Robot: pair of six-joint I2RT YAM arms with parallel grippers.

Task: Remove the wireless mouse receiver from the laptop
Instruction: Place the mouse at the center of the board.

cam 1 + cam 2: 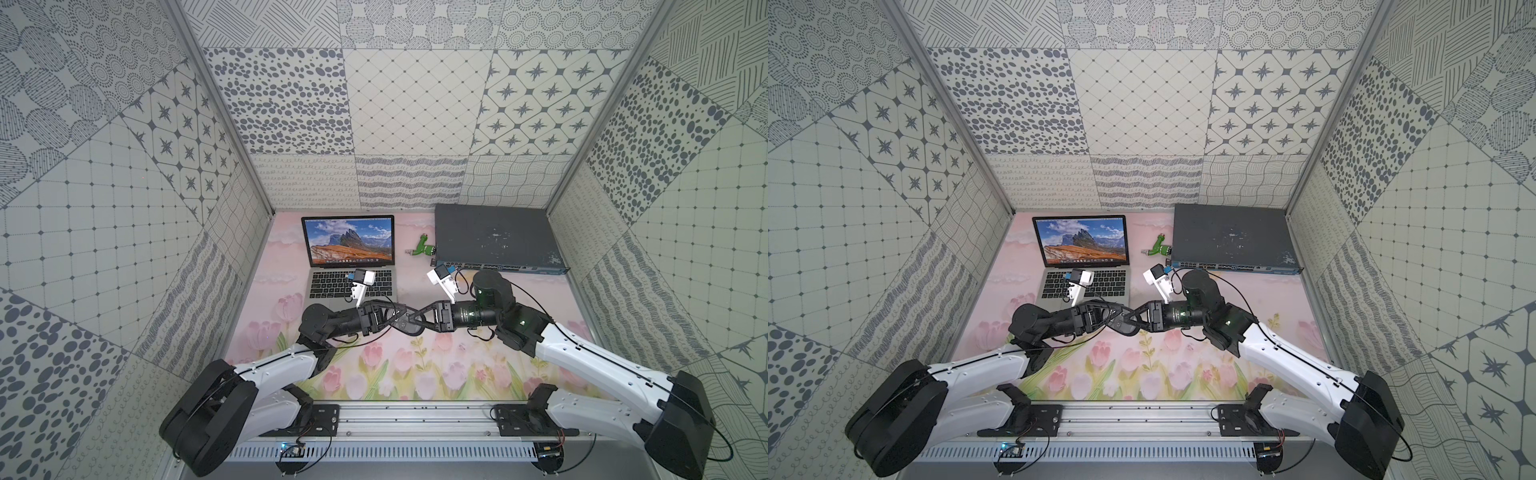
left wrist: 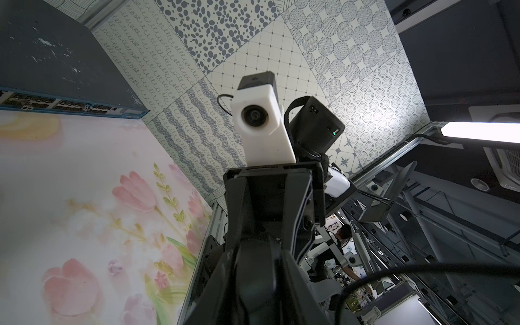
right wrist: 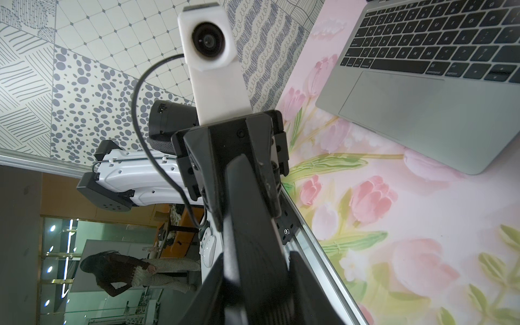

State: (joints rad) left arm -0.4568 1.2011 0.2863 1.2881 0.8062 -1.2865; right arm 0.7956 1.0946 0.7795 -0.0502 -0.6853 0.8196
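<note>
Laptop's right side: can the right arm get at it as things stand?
Probably not yet: the right gripper overlaps the left gripper at a black oval object in front of the laptop. Backed clear, the mat to its right looks free.

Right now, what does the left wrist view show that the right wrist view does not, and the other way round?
Only the left wrist view shows the dark-grey network switch with its row of ports, and the right arm's wrist camera. Only the right wrist view shows the laptop, its keyboard and trackpad, and the left arm's wrist camera. Both show the flowered table cover and the patterned walls. I cannot find the receiver in either.
</note>
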